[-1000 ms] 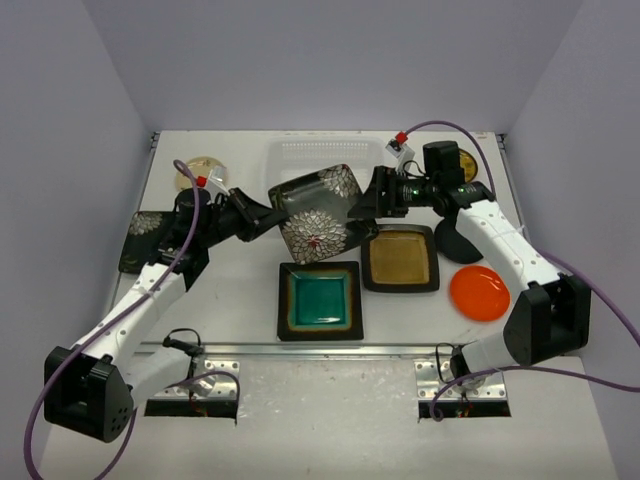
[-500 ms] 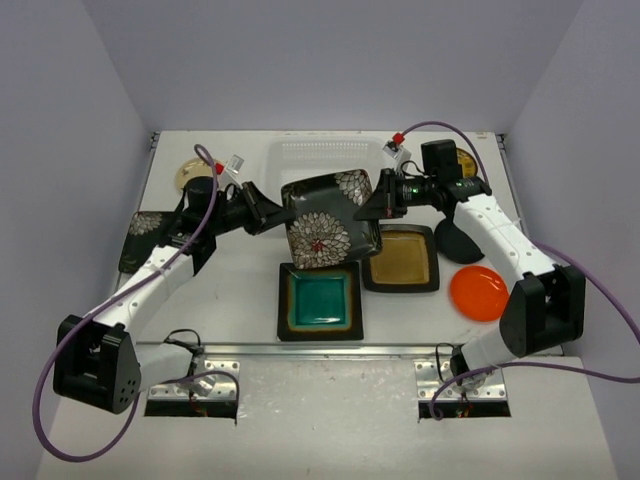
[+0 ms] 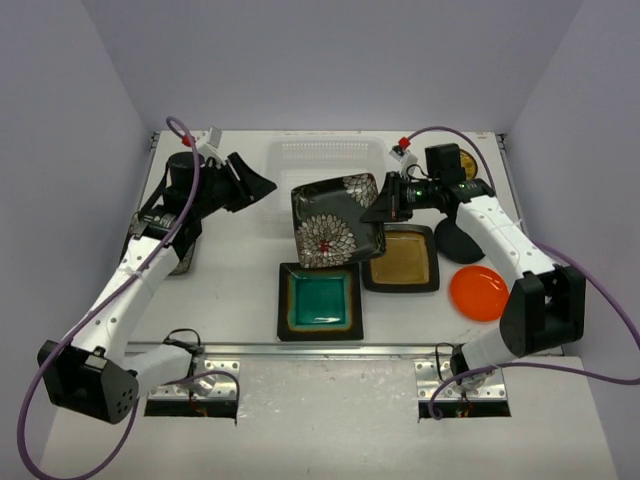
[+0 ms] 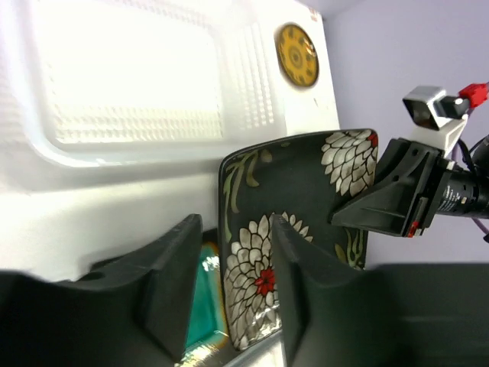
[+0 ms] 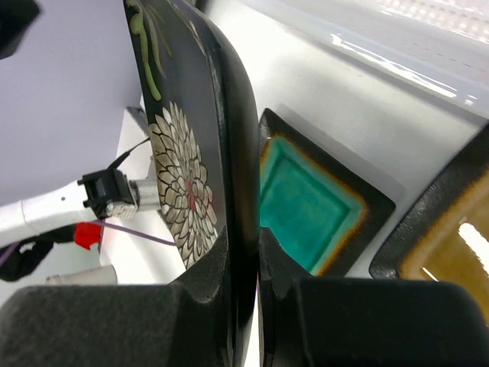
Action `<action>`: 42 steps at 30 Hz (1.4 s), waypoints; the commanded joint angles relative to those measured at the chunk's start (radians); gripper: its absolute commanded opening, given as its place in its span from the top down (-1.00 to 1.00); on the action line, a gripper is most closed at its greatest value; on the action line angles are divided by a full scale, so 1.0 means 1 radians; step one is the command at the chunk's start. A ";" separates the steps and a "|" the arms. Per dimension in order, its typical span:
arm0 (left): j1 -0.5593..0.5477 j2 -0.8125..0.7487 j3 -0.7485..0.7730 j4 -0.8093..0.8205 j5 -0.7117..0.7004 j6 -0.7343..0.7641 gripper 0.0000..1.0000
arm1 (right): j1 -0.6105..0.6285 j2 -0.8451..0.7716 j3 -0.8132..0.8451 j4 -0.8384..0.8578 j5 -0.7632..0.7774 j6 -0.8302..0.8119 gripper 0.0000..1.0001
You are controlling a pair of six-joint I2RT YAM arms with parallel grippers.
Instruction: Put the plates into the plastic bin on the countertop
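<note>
We hold the black floral plate (image 3: 330,220) by its right rim, the right gripper (image 3: 380,208) pinched tight on that edge. We judge this lets it hang clear of the countertop (image 3: 240,290), above the teal-centred plate (image 3: 320,300) and just in front of the plastic bin (image 3: 325,148), ready to go over the wall. The left gripper (image 3: 255,185) hangs apart at the bin's left, jaws spread and empty. Being square, the plate has no long axis; its patterned face points up, its sides slightly askew to the bin.

The bin (image 3: 325,149) is open from above. The floral plate (image 3: 333,221) hangs just in front of its near wall, blocking the middle approach, with the right gripper (image 3: 373,210) clamped on its right edge. Left of it, bare countertop (image 3: 240,270) gives passage beside the left gripper (image 3: 256,192). Teal plate (image 3: 320,300) and amber plate (image 3: 400,258) fill the front.
</note>
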 commanded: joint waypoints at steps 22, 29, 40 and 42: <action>0.008 -0.449 -0.313 -0.161 -0.410 0.292 -1.00 | -0.077 -0.130 -0.038 0.125 0.069 0.208 1.00; 0.008 -0.502 -0.318 -0.162 -0.423 0.281 -1.00 | -0.077 -0.135 -0.028 0.103 0.175 0.222 1.00; 0.008 -0.531 -0.330 -0.149 -0.421 0.276 -1.00 | -0.073 0.250 0.302 0.073 0.226 0.254 1.00; 0.008 -0.522 -0.330 -0.149 -0.411 0.277 -1.00 | -0.069 0.358 0.419 0.036 0.223 0.238 1.00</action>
